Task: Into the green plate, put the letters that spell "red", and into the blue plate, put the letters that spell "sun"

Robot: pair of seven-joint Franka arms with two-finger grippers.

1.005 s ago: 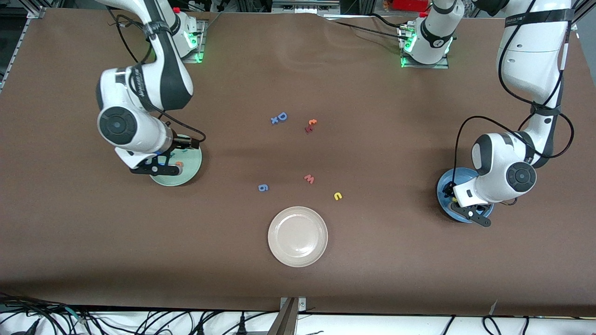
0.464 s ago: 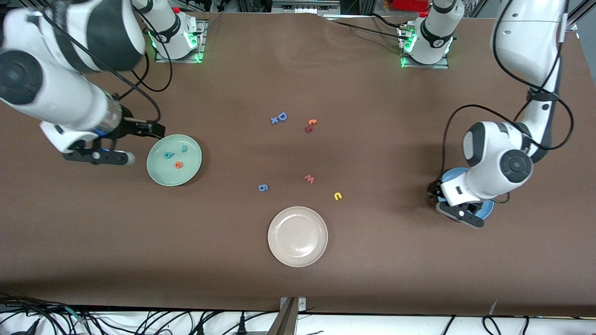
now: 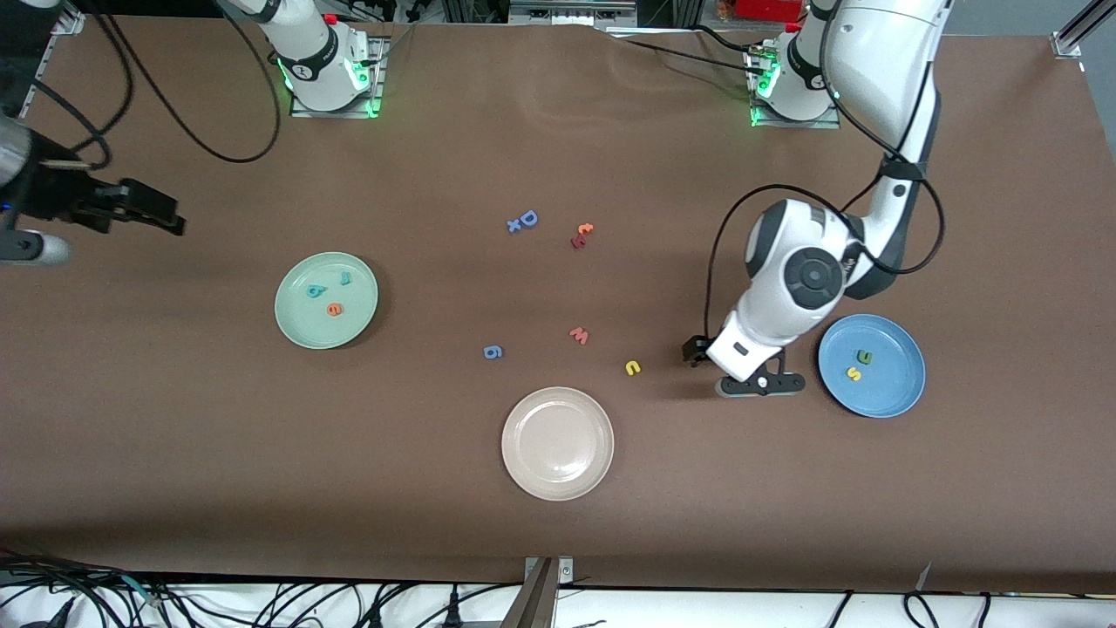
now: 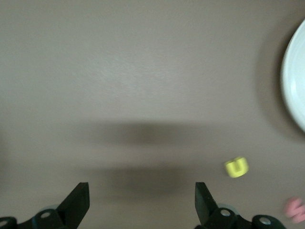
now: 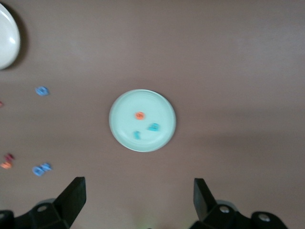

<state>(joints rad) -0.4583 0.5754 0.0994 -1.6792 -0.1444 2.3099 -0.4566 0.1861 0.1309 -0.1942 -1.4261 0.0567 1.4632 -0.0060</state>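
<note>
The yellow "n" [image 3: 633,368] lies on the surface just beside our left claw [image 3: 760,385], toward the right arm's end; that claw, nearer, gapes wide and empty.

"n" [image 3: 633,368] between plates [image 3: 907,388]

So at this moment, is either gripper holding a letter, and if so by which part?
Nothing is held. The left gripper is open over bare table beside the yellow "n"; the right gripper is open and empty.
</note>
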